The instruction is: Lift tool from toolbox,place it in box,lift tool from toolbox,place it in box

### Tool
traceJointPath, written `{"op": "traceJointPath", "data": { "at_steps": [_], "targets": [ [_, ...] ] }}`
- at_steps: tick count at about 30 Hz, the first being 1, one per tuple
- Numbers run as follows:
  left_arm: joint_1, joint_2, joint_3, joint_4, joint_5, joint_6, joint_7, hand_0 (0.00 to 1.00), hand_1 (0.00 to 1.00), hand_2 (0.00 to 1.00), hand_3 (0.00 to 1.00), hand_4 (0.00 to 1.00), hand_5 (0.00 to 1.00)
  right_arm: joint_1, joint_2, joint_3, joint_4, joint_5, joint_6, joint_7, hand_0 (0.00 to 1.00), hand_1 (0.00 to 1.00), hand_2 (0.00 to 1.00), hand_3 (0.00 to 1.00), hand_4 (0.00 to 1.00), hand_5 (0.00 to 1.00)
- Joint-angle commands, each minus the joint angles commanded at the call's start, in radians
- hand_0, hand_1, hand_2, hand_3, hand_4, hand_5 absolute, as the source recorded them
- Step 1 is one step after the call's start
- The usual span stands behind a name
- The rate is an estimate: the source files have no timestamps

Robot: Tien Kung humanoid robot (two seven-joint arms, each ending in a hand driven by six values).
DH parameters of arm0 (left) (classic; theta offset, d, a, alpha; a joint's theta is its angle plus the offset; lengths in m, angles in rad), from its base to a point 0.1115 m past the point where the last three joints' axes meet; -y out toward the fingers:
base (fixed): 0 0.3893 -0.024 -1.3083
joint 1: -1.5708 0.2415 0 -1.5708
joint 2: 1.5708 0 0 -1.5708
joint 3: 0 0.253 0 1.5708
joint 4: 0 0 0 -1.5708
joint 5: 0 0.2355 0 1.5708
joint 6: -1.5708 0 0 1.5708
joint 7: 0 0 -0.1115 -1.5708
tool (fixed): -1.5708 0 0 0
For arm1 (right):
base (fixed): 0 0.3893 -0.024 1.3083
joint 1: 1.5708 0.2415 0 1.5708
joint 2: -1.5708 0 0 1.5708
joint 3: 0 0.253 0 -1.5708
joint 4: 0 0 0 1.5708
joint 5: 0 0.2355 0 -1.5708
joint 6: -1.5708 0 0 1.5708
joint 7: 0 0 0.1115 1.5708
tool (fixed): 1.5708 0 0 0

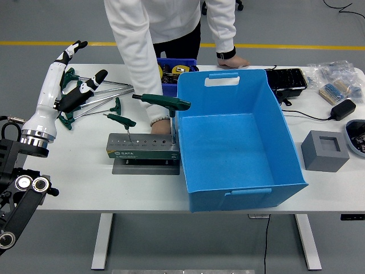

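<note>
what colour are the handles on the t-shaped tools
Dark green T-shaped tool handles, clearest in the head view.
</note>
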Motion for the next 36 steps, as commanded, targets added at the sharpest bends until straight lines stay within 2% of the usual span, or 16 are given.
{"op": "traceJointPath", "data": {
  "at_steps": [1,5,8,10,12,15,18,19,24,25,30,31,36],
  "targets": [
    [-0.027,0.012,0.032,-0.009,0.039,-0.027,0.026,0.987,0.998,0.998,0.903,0.998,0.63,0.001,-0.001,0.006,0.0,-0.008,0.0,-0.002,0.743,0.713,0.803,0.796,0.953,0.9],
    [-0.144,0.027,0.176,0.003,0.208,-0.131,0.071,0.987,0.998,0.998,0.903,0.998,0.63,0.002,-0.001,0.031,0.0,-0.039,-0.002,-0.008,0.743,0.713,0.803,0.796,0.953,0.9],
    [-0.203,0.015,0.259,0.029,0.338,-0.214,0.101,0.985,0.998,0.998,0.929,0.998,0.603,0.002,-0.002,0.038,0.0,-0.044,-0.004,-0.009,0.742,0.709,0.803,0.793,0.951,0.896],
    [-0.232,0.002,0.299,0.058,0.422,-0.238,0.111,0.985,0.998,0.998,0.929,0.998,0.603,0.001,-0.001,0.039,0.0,-0.042,-0.006,-0.009,0.742,0.709,0.803,0.793,0.951,0.896],
    [-0.258,-0.011,0.325,0.09,0.475,-0.244,0.115,0.985,0.998,0.998,0.929,0.998,0.603,0.002,-0.001,0.041,0.0,-0.045,-0.007,-0.01,0.742,0.709,0.803,0.793,0.951,0.896],
    [-0.296,-0.02,0.351,0.131,0.475,-0.236,0.102,0.978,0.998,0.998,0.931,0.998,0.587,0.003,-0.002,0.043,0.0,-0.051,-0.007,-0.012,0.742,0.708,0.802,0.795,0.95,0.895],
    [-0.345,-0.017,0.392,0.177,0.475,-0.218,0.089,0.978,0.998,0.998,0.931,0.998,0.587,0.004,-0.003,0.043,0.0,-0.055,-0.007,-0.013,0.742,0.708,0.802,0.795,0.95,0.895],
    [-0.358,-0.016,0.404,0.19,0.475,-0.215,0.088,0.932,0.929,0.91,0.865,0.998,0.586,0.004,-0.003,0.043,0.0,-0.055,-0.006,-0.013,0.741,0.707,0.8,0.793,0.95,0.894],
    [-0.408,-0.014,0.452,0.274,0.475,-0.205,0.093,0.932,0.929,0.91,0.865,0.998,0.586,0.007,-0.005,0.046,0.0,-0.063,-0.006,-0.015,0.741,0.707,0.8,0.793,0.95,0.894],
    [-0.413,-0.014,0.455,0.285,0.475,-0.203,0.094,0.709,0.709,0.679,0.756,0.998,0.599,0.007,-0.005,0.047,0.0,-0.064,-0.006,-0.015,0.74,0.705,0.8,0.788,0.949,0.892],
    [-0.423,-0.024,0.462,0.336,0.475,-0.204,0.101,0.709,0.709,0.679,0.756,0.998,0.599,0.008,-0.006,0.053,0.0,-0.073,-0.007,-0.017,0.74,0.705,0.8,0.788,0.949,0.892],
    [-0.424,-0.027,0.464,0.346,0.475,-0.202,0.103,0.614,0.589,0.541,0.68,0.998,0.613,0.008,-0.006,0.054,0.0,-0.074,-0.007,-0.017,0.739,0.704,0.799,0.787,0.947,0.889],
    [-0.432,-0.036,0.479,0.376,0.475,-0.191,0.119,0.614,0.589,0.541,0.68,0.998,0.613,0.009,-0.007,0.068,0.0,-0.094,-0.009,-0.019,0.739,0.704,0.799,0.787,0.947,0.889]
  ]
}}
